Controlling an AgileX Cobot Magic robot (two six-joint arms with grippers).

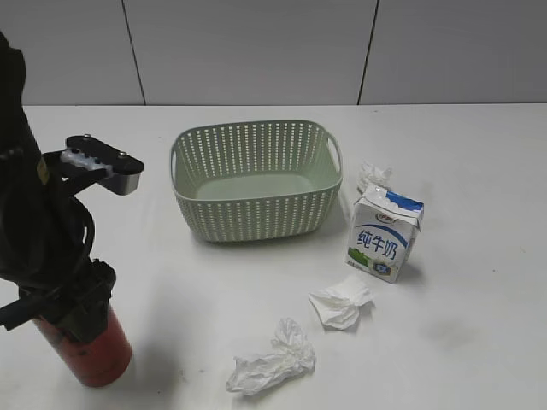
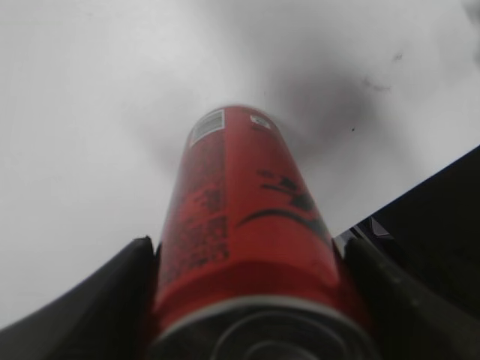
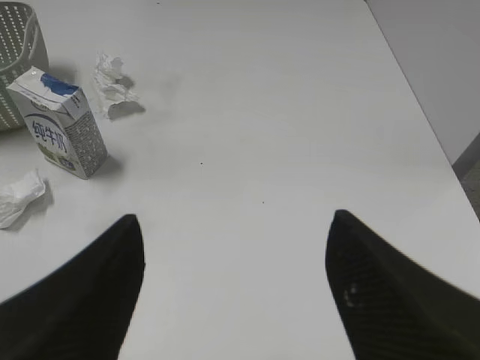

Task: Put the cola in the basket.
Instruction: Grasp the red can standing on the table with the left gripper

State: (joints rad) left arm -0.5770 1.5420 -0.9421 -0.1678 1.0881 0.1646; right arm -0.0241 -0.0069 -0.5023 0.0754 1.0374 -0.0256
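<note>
Red slim cola can (image 1: 94,352) with black markings stands upright at near left corner of white table (image 1: 479,171), clamped between the black fingers (image 2: 90,300) of left gripper (image 1: 73,320); both fingers press its sides just below the silver top. Pale green perforated plastic basket (image 1: 256,179) sits mid-table, well apart from the can, up and to the right. Table between can and basket is bare. White-and-blue milk carton (image 1: 385,235) stands upright just right of basket, near its front right corner. Crumpled white tissue (image 1: 373,176) lies behind carton, beside basket's right end. Second crumpled tissue (image 1: 342,302) in front of carton, third (image 1: 269,360) nearer the front edge, to the can's right. Right gripper (image 3: 232,289) hangs over bare table right of carton, jaws wide apart, holding nothing; carton, two tissues and a basket corner show at the left of its view.
</note>
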